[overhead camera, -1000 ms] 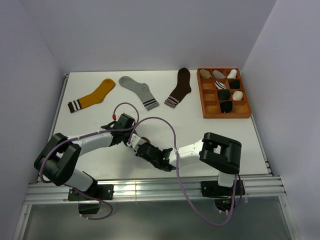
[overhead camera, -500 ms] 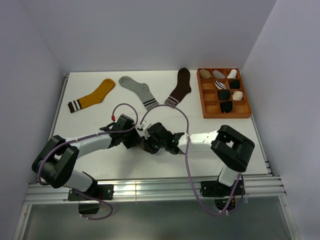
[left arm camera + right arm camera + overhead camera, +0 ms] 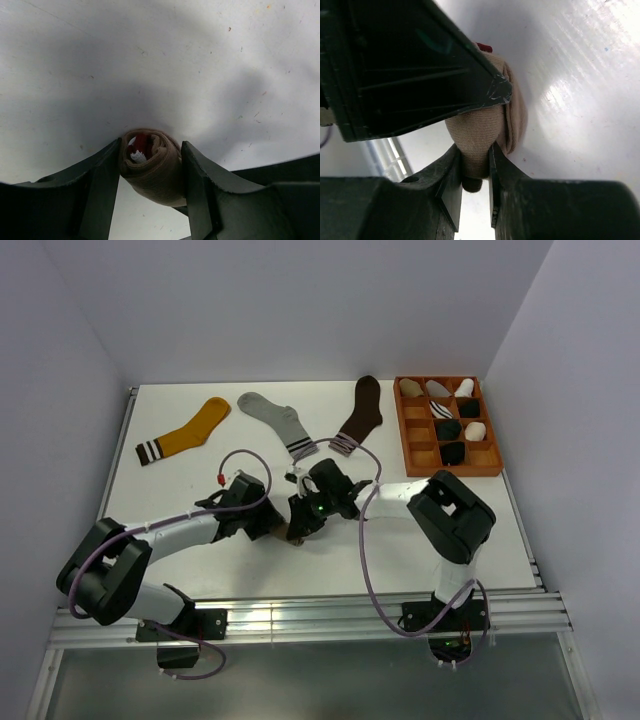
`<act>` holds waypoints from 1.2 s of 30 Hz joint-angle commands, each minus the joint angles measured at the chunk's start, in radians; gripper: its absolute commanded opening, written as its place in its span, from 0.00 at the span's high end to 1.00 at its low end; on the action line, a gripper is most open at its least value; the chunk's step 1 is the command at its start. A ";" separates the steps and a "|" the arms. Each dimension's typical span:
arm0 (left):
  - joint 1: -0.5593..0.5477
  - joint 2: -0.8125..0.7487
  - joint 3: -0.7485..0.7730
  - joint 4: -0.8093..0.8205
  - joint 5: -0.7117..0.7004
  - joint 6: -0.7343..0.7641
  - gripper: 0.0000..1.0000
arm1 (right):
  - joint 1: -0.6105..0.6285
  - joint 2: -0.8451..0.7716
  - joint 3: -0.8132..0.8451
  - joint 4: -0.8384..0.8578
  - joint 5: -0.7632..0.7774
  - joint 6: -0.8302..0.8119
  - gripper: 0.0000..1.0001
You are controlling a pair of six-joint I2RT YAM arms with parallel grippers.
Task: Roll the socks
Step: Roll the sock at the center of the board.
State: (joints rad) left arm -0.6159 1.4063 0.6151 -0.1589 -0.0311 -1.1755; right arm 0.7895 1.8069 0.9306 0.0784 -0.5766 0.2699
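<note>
A taupe sock (image 3: pixel 296 531) with a maroon-and-white cuff is rolled into a tight bundle near the table's middle front. In the left wrist view the sock roll (image 3: pixel 156 167) fills the gap of my left gripper (image 3: pixel 150 161) and touches both fingers; its maroon and white core faces the camera. My right gripper (image 3: pixel 476 167) is shut on a fold of the same taupe sock (image 3: pixel 482 127), right beside the left finger (image 3: pixel 420 75). From above, the left gripper (image 3: pixel 272 524) and right gripper (image 3: pixel 303 516) meet at the roll. The other task socks are visible from above.
A mustard-yellow sock (image 3: pixel 186 431), a light grey sock (image 3: pixel 277 421) and a dark brown sock (image 3: pixel 360 415) lie flat along the back. At the back right stands an orange divided tray (image 3: pixel 452 471) holding several rolled socks. Purple cables loop over both arms.
The right arm swung from the table's front to farther back, its gripper staying at the roll. The left jaws widened around the roll.
</note>
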 commanded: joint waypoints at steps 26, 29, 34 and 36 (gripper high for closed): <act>-0.015 0.036 -0.049 0.016 0.022 -0.013 0.53 | -0.182 0.247 0.030 0.120 -0.252 0.364 1.00; -0.018 0.056 -0.035 0.006 0.022 -0.007 0.66 | -0.180 0.192 0.019 0.103 -0.212 0.324 0.89; -0.022 0.082 -0.012 -0.019 0.022 0.008 0.99 | -0.162 0.068 0.007 0.051 -0.111 0.215 0.61; -0.024 0.085 -0.005 -0.037 0.022 0.016 1.00 | -0.142 0.017 0.004 0.041 -0.045 0.171 0.55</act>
State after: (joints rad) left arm -0.6209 1.4567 0.6147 -0.0673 -0.0250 -1.1976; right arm 0.6430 1.9114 0.9386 0.1440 -0.8207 0.5415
